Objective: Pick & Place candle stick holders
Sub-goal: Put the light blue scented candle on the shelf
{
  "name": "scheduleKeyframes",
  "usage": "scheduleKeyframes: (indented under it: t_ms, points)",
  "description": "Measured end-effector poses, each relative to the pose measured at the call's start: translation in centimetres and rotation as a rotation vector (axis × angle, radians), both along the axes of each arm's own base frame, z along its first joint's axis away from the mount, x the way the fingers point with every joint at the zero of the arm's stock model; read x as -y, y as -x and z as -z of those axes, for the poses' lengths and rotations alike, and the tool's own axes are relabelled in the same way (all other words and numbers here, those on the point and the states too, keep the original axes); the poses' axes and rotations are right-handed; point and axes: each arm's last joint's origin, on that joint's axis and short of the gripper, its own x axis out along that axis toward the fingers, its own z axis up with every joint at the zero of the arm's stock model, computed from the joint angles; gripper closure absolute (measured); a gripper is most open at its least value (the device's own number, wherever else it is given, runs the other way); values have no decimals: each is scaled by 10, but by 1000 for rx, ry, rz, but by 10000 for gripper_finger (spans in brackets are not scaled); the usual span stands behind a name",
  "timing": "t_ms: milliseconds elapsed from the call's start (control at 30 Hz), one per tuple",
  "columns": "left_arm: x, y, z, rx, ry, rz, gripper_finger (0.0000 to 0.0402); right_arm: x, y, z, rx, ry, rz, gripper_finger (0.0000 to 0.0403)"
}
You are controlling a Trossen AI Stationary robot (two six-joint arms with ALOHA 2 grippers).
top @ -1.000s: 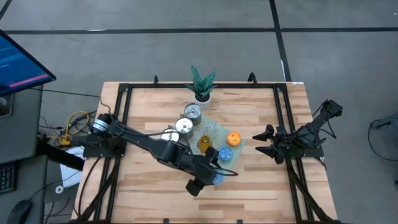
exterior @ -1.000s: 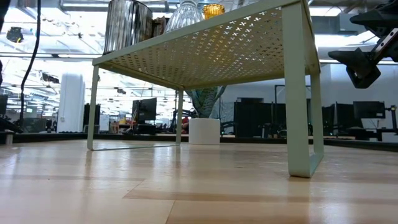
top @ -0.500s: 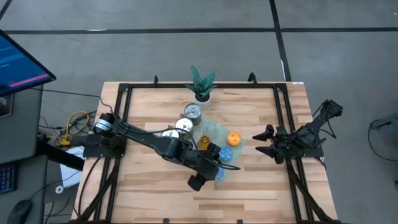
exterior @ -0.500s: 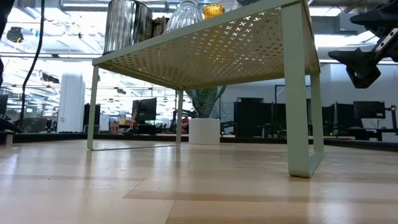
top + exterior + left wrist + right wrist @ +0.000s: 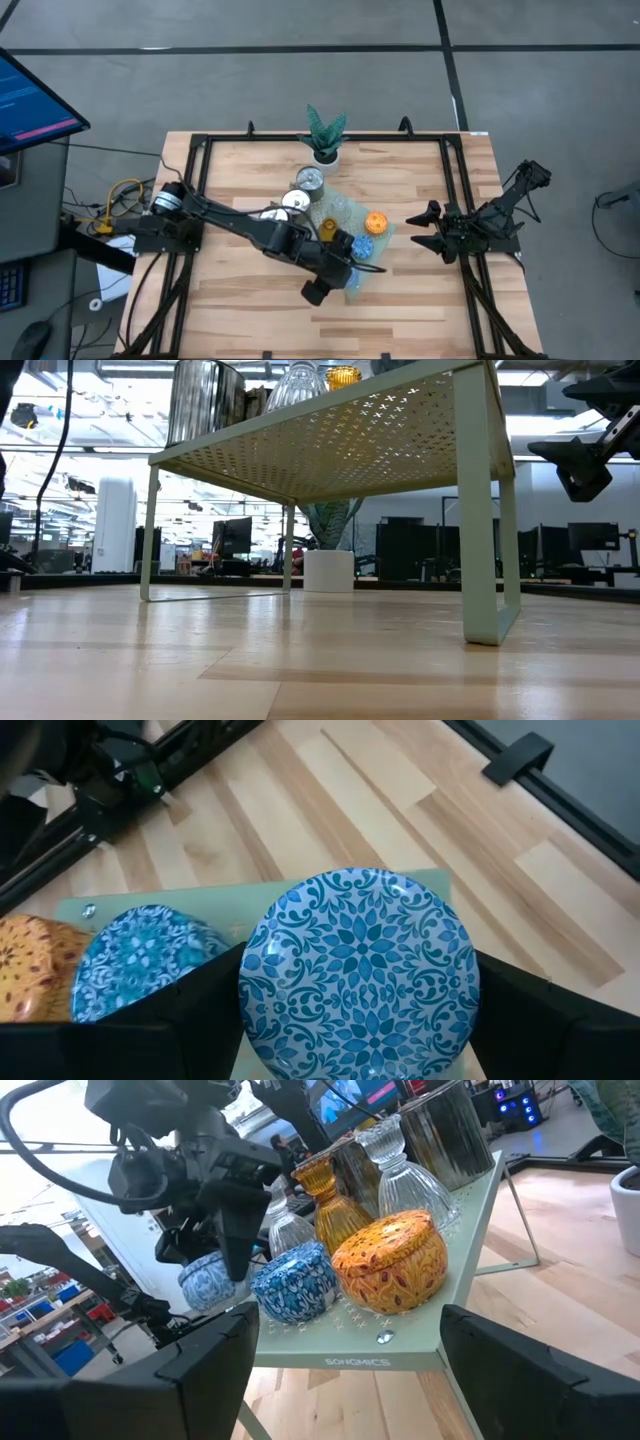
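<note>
Nearest the front edge of the table, a blue holder (image 5: 360, 940) is seen on the front corner of the green shelf (image 5: 440, 885), with the left gripper (image 5: 358, 978) lowered over it. The step in hand is judged to be the placing of this holder on the shelf.

For a sound placing, the holder should be kept centred between the fingers, and the squeeze should be held on the round wall below the lid, so that the lid is not pinched off alone. Because the holder sits so close to the shelf's corner, it should be set down on the shelf before it is let go, or it may be tipped off the edge. The second blue holder (image 5: 140, 970) stands just beside it and should not be nudged.

The left gripper's fingers (image 5: 205, 1000) are held wide apart, one on each side of the holder. The holder is shown gripped between them.

Farther back on the shelf, the orange holder (image 5: 390, 1260), the amber one (image 5: 325, 1205), the glass ones (image 5: 400, 1165) and the silver ones (image 5: 445, 1140) are found, with the plant (image 5: 324, 135) behind them. The right gripper (image 5: 413, 229) is parked at the table's right side, spread open and empty.
</note>
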Motion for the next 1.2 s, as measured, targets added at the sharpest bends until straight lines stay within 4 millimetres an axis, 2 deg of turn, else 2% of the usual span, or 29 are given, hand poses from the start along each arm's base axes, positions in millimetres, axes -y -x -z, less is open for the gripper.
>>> scheduleKeyframes:
  t_ms: [1200]
  points:
    - [-4,-4,5,-16,24,20,95,0,0,0,0,0,0,101]
